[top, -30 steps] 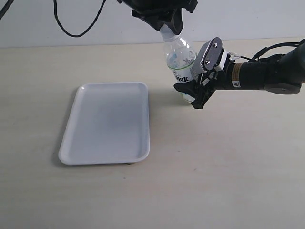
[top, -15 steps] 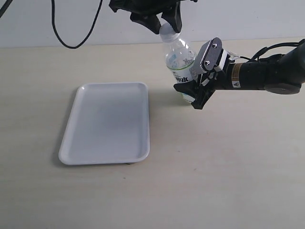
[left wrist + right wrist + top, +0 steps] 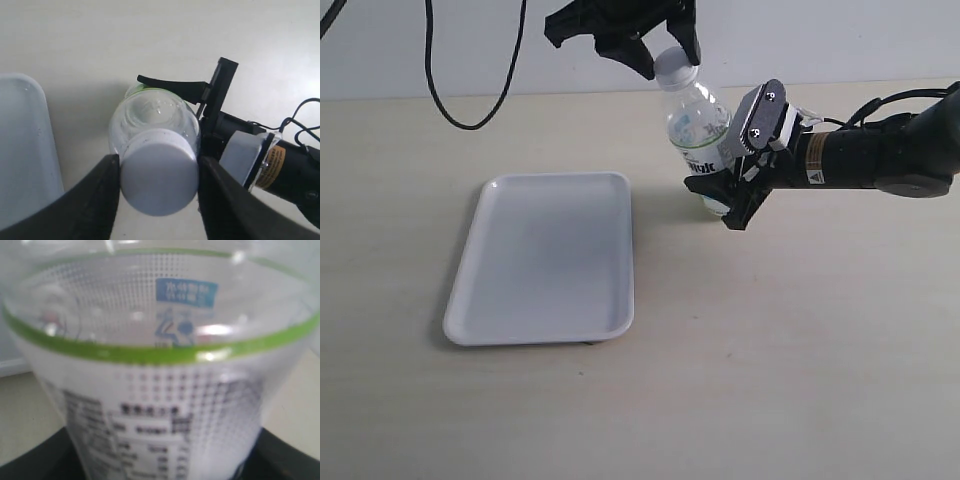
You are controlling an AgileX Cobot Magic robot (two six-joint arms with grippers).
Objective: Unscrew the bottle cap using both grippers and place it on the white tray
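The clear bottle [image 3: 698,128] with its white and green label stands tilted on the table. Its white bottle cap [image 3: 672,67] sits on the neck. My black left gripper [image 3: 665,58] comes down from above and is shut on the cap; in the left wrist view both black fingers [image 3: 95,200] press the sides of the cap [image 3: 159,177]. My right gripper [image 3: 725,185], with black fingers, is shut on the bottle's lower body from the right. The label of the bottle [image 3: 165,365] fills the right wrist view. The white tray [image 3: 545,255] lies to the left, with nothing on it.
A black cable [image 3: 470,70] hangs in a loop at the back left, in front of the pale wall. The right arm [image 3: 880,155] stretches low over the table from the right edge. The tray's corner [image 3: 25,150] shows beside the bottle in the left wrist view.
The left gripper has turned around the cap, its body swinging leftward, and the cable has shifted left. The bottle and the right gripper have stayed in place.
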